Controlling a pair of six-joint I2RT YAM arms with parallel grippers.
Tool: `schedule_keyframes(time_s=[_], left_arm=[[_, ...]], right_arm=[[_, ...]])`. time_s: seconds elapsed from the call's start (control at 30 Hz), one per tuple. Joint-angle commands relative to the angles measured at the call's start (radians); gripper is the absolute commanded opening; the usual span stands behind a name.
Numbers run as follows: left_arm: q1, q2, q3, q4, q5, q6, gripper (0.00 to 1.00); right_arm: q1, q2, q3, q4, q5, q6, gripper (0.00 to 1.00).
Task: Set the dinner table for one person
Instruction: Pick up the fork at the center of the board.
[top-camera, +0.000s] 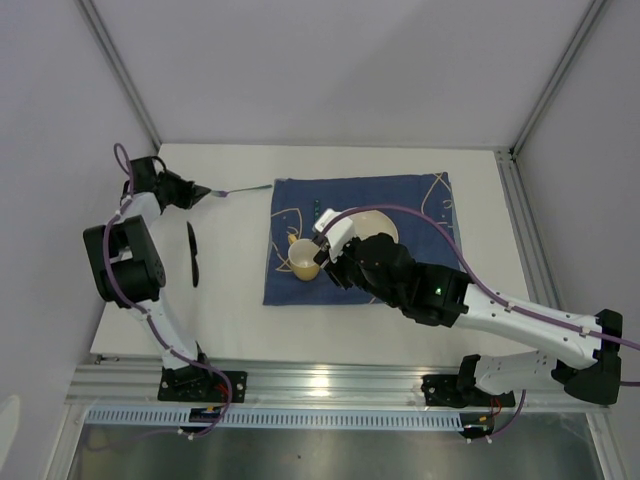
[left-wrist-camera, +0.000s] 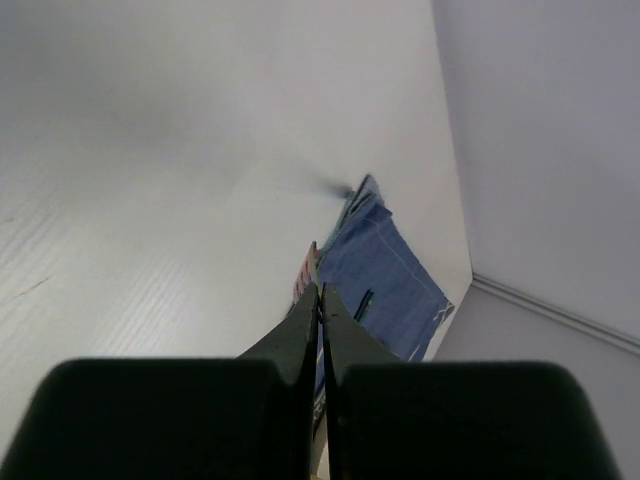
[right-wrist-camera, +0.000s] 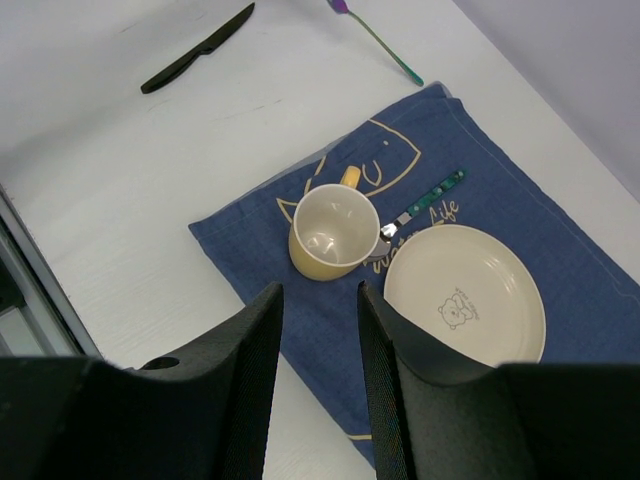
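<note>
The white dinner table (top-camera: 230, 300) carries a dark blue cloth (top-camera: 420, 200). On the cloth are a cream plate (right-wrist-camera: 465, 293), a yellow mug (right-wrist-camera: 330, 232) and a green-handled spoon (right-wrist-camera: 420, 208) between them. My right gripper (right-wrist-camera: 320, 300) is open and empty, above the middle of the cloth, just short of the mug (top-camera: 303, 262). My left gripper (top-camera: 200, 192) is shut on the head end of a thin fork (top-camera: 240, 189) at the far left; its handle points toward the cloth. In the left wrist view the fork (left-wrist-camera: 304, 272) shows as a sliver beyond the closed fingertips (left-wrist-camera: 312, 300).
A black knife (top-camera: 192, 252) lies on the bare table left of the cloth, also in the right wrist view (right-wrist-camera: 197, 50). Silver frame rails (top-camera: 330, 385) edge the table's near and right sides. Grey walls stand close at the back and both sides.
</note>
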Motion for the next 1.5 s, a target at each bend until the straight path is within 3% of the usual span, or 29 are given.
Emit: schedule_keyframes(time_s=[0.0, 0.73, 0.97, 1.1, 1.27, 1.47], left_arm=[[0.005, -0.111, -0.011, 0.104, 0.045, -0.049, 0.0], [-0.021, -0.258, -0.07, 0.234, 0.138, -0.18, 0.0], [-0.066, -0.334, -0.146, 0.276, 0.152, -0.224, 0.0], [-0.102, -0.383, -0.19, 0.283, 0.15, -0.229, 0.0], [-0.142, -0.424, -0.244, 0.297, 0.138, -0.25, 0.0], [-0.22, -0.467, -0.281, 0.323, 0.121, -0.279, 0.0]], right_arm=[[0.007, 0.0, -0.003, 0.038, -0.012, -0.019, 0.4], [-0.025, 0.05, -0.072, 0.14, 0.051, -0.022, 0.45], [-0.142, 0.078, -0.108, 0.241, 0.056, 0.005, 0.46], [-0.24, 0.09, -0.115, 0.297, 0.028, -0.008, 0.52], [-0.389, 0.133, -0.118, 0.421, -0.093, 0.014, 0.59], [-0.518, 0.3, -0.056, 0.488, -0.243, 0.104, 0.6]])
